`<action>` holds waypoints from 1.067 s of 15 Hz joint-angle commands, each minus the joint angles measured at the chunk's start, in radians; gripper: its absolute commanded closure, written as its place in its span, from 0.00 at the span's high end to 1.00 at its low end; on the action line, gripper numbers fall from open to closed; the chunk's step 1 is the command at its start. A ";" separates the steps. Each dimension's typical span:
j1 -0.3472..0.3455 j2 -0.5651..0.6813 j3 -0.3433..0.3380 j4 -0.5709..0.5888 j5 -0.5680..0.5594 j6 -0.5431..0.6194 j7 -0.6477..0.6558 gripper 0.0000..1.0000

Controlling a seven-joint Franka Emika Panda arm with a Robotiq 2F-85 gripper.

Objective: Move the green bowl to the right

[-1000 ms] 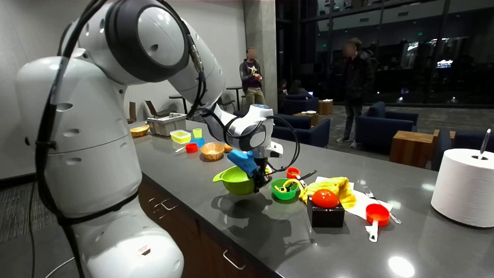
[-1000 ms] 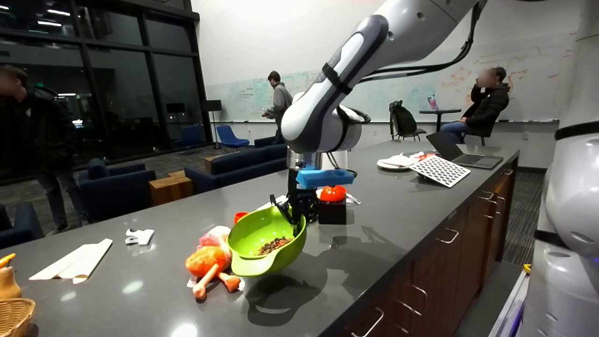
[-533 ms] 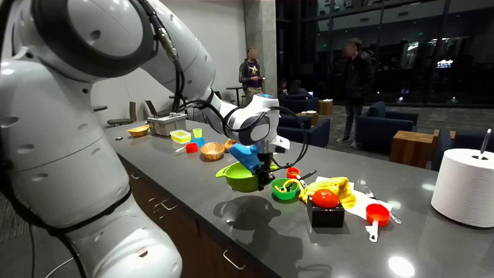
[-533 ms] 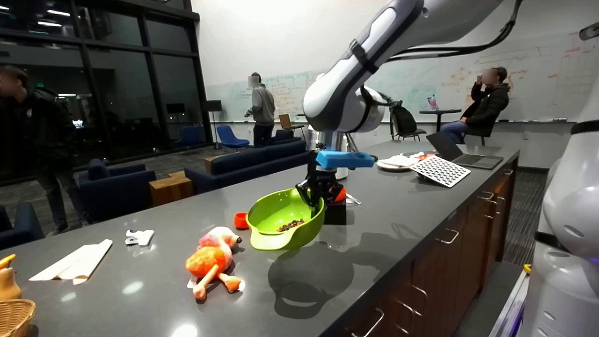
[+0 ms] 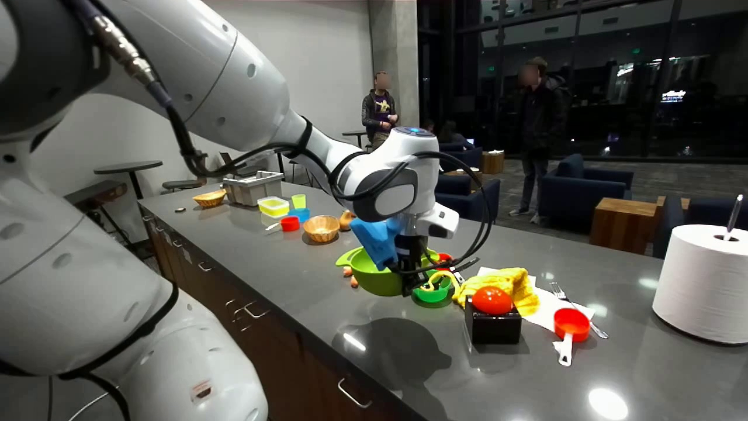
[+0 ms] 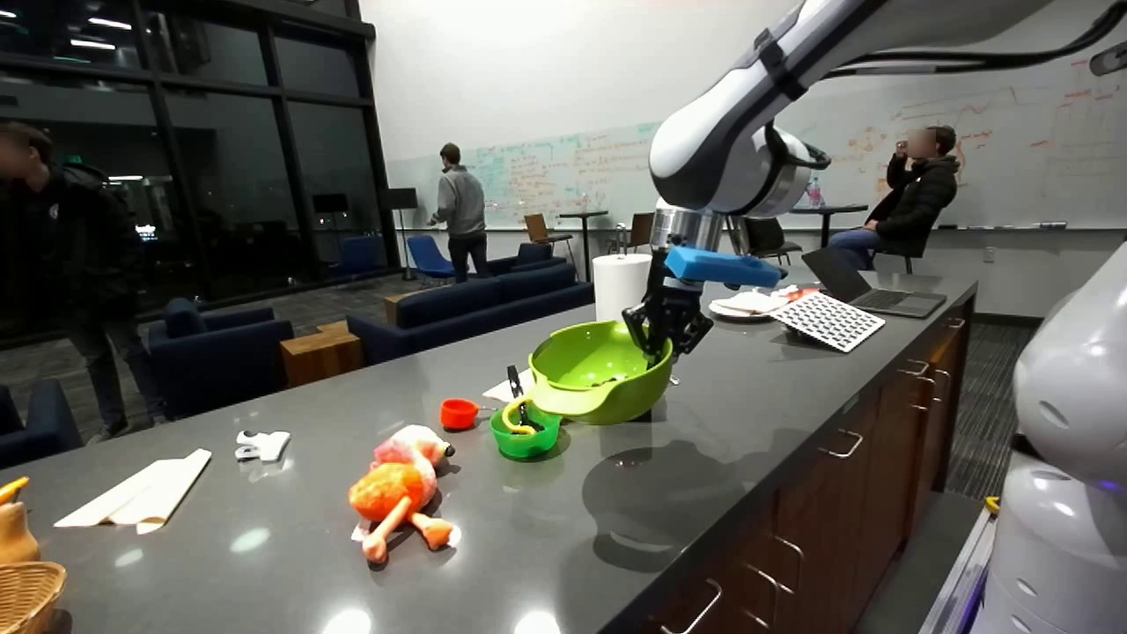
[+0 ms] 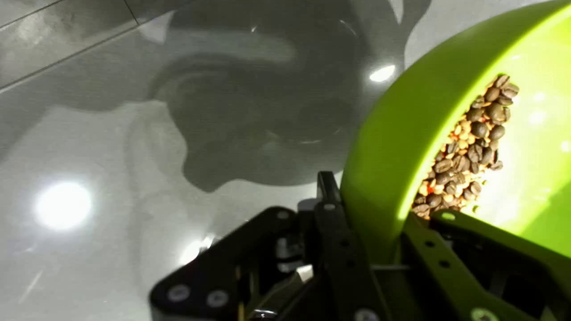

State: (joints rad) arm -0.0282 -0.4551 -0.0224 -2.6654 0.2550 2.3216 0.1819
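Observation:
The lime-green bowl (image 5: 377,279) is in the air above the grey counter, with its shadow beneath it. It also shows in an exterior view (image 6: 603,401), slightly tilted with its lip side lower. My gripper (image 6: 659,350) is shut on the bowl's wall, one finger outside and one inside. In the wrist view, the jaws (image 7: 368,218) pinch the bowl (image 7: 401,129) at its rim. Dark beans and small pale grains (image 7: 473,147) lie inside the bowl. The fingertip inside the bowl is partly hidden.
A small darker-green cup (image 6: 526,438) with a yellow strip stands close by the bowl. A red button on a black box (image 5: 494,327), yellow cloth (image 5: 514,286), red scoop (image 5: 571,324) and paper roll (image 5: 704,283) stand beyond. A plush toy (image 6: 401,489) and laptop (image 6: 880,291) also show.
My gripper has carried the bowl to the right in both exterior views, away from the plush toy and close to the small green cup. The grip on the bowl stays the same.

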 commanded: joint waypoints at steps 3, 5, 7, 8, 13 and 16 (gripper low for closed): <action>-0.093 -0.174 -0.050 -0.091 -0.029 -0.059 0.013 0.03; -0.131 -0.204 -0.073 -0.108 -0.042 -0.069 0.004 0.03; -0.161 -0.217 -0.093 -0.115 -0.054 -0.071 -0.003 0.03; -0.171 -0.216 -0.104 -0.115 -0.056 -0.070 -0.008 0.03; -0.205 -0.191 -0.137 -0.103 -0.063 -0.065 -0.017 0.03; -0.210 -0.179 -0.164 -0.106 -0.040 -0.049 -0.026 0.03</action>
State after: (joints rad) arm -0.2295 -0.6312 -0.1584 -2.7727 0.1975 2.2683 0.1752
